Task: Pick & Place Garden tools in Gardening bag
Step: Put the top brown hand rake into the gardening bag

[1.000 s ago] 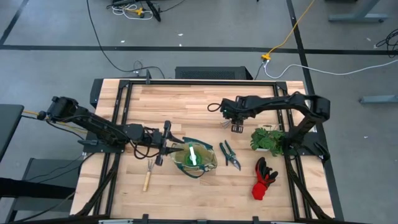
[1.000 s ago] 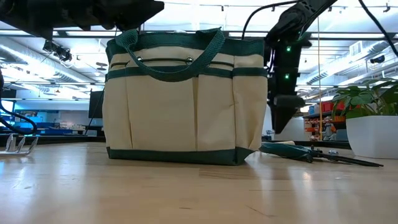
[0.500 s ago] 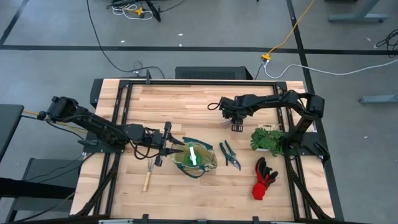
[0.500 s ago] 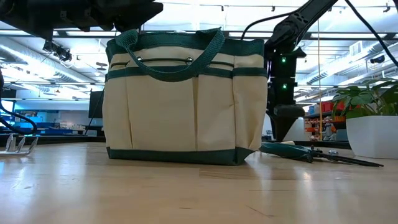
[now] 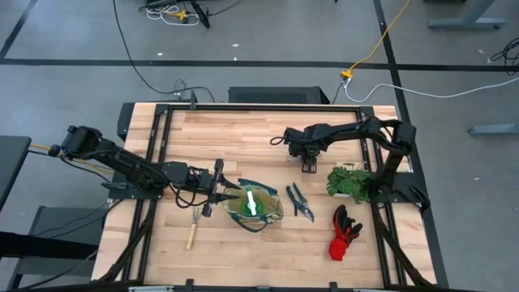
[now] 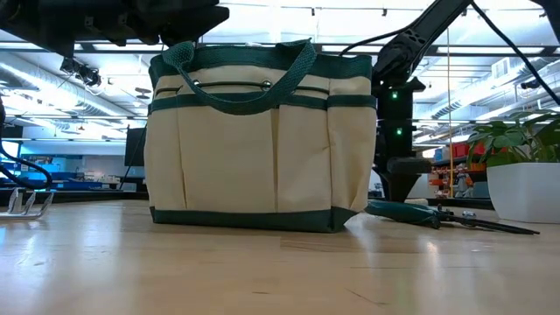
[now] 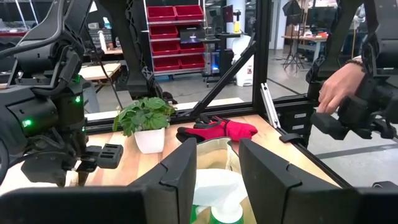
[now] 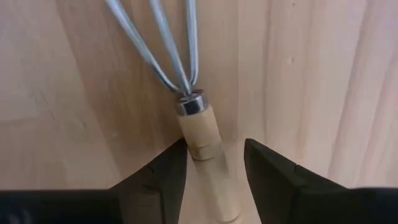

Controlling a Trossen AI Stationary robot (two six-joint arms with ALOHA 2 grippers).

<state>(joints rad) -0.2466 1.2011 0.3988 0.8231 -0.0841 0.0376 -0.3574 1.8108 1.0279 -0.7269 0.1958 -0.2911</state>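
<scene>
Between the right claw's [image 8: 214,177] parted fingers lies a rake handle [image 8: 202,146], hidden overhead; left claw [image 7: 217,171] released above bag [image 5: 253,206].

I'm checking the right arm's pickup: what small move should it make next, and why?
Probably close the fingers. The right gripper is open and straddles the wooden handle of the rake, which lies on the table, so a grasp looks lined up. The left gripper hovers open over the bag.
</scene>
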